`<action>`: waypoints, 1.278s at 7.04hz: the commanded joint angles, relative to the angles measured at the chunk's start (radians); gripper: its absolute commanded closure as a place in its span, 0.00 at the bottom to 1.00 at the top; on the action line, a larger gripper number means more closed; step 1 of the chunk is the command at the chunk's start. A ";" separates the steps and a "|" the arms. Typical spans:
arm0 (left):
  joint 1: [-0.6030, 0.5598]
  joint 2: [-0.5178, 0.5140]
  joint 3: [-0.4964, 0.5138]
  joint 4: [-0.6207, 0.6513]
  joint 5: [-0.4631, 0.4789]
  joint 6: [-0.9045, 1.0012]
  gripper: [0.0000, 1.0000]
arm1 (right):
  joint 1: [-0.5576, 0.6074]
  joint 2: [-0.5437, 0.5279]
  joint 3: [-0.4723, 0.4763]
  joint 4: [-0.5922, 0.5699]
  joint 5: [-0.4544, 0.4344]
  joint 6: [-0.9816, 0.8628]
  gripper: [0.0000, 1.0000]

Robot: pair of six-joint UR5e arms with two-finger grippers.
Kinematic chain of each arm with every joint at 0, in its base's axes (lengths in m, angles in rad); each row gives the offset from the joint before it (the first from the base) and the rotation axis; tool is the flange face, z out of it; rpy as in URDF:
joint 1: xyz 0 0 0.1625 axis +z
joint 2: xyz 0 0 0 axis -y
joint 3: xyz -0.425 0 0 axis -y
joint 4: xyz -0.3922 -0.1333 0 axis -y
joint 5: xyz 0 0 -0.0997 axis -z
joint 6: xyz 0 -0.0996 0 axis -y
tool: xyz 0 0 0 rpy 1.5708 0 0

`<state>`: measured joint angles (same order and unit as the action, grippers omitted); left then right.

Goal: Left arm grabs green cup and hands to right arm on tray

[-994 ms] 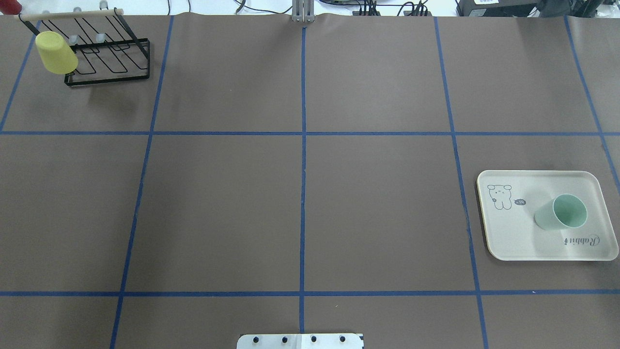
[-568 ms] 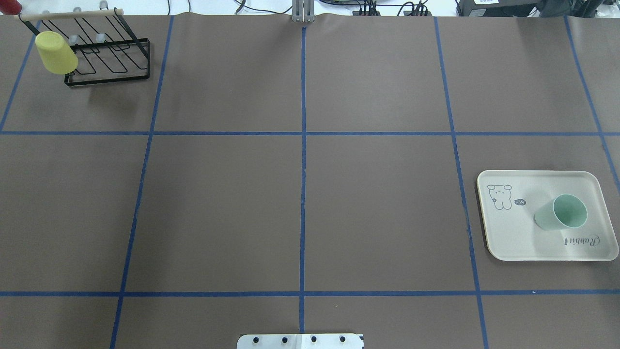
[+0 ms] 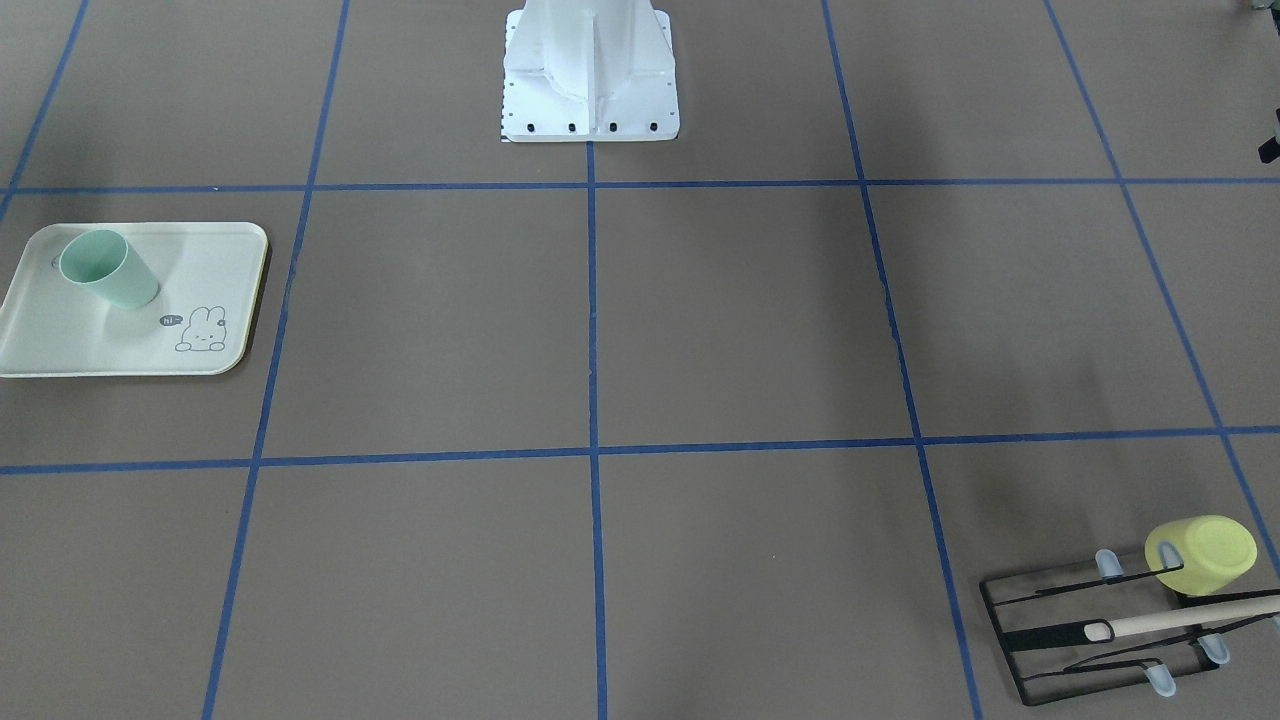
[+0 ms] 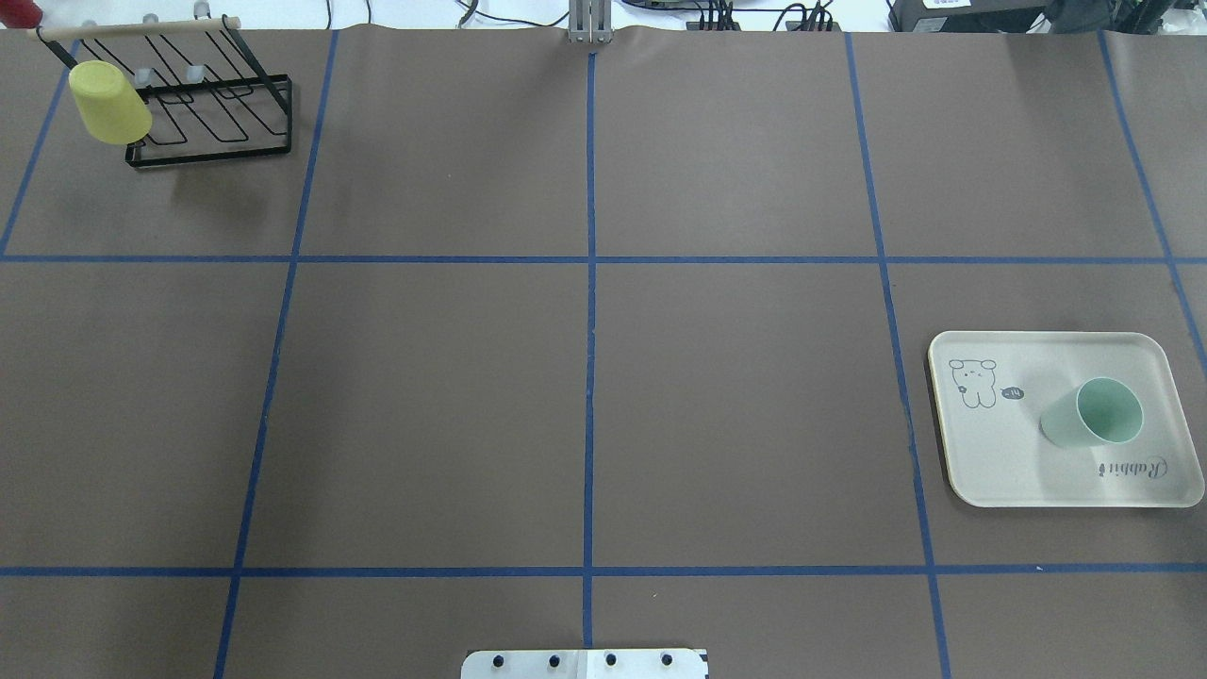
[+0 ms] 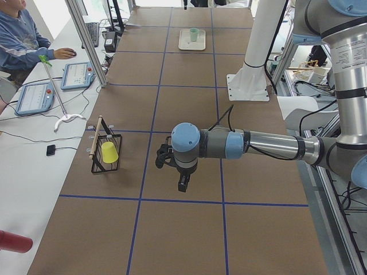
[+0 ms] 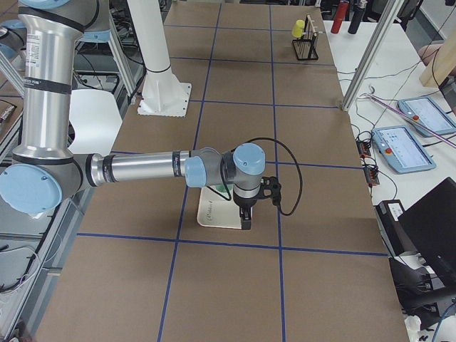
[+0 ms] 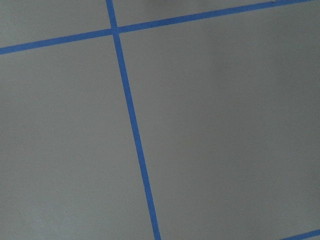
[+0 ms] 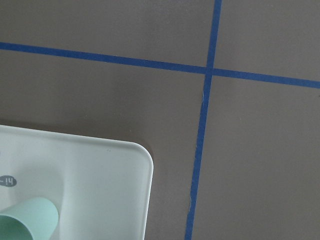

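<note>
Green cup stands upright on tray, nothing gripping it. Left gripper and right gripper show side-on only; open or closed, cannot tell. Delivery looks done.

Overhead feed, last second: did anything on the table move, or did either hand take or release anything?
Nothing visibly changed in the overhead view. The green cup sits in the same spot on the tray, the yellow cup stays hung on the black rack, and no hand comes into that view.
</note>
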<state>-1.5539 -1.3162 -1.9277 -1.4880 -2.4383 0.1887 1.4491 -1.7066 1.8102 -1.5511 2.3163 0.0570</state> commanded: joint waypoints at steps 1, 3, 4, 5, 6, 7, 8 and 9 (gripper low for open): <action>0.000 0.000 -0.002 -0.006 0.001 0.000 0.00 | -0.001 0.002 0.000 0.000 0.002 -0.002 0.00; 0.000 0.000 -0.004 -0.006 0.001 0.000 0.00 | -0.001 0.002 0.000 0.000 0.029 -0.002 0.00; 0.000 0.000 -0.005 -0.006 0.001 0.000 0.00 | -0.001 0.002 0.000 0.002 0.029 -0.002 0.00; 0.000 0.000 -0.005 -0.006 0.001 0.000 0.00 | -0.001 0.002 0.000 0.002 0.029 0.000 0.00; 0.000 0.000 -0.005 -0.006 0.001 -0.002 0.00 | -0.001 0.002 0.000 0.002 0.029 -0.002 0.00; 0.000 0.000 -0.007 -0.006 0.001 -0.002 0.00 | -0.001 0.002 0.003 0.002 0.029 0.000 0.00; 0.000 0.000 -0.010 -0.006 0.001 -0.002 0.00 | -0.001 0.002 -0.002 0.026 0.029 0.001 0.00; 0.000 0.000 -0.010 -0.006 0.001 -0.002 0.00 | -0.001 0.002 0.001 0.038 0.029 0.003 0.00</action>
<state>-1.5539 -1.3162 -1.9363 -1.4941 -2.4375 0.1872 1.4481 -1.7043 1.8105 -1.5302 2.3454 0.0580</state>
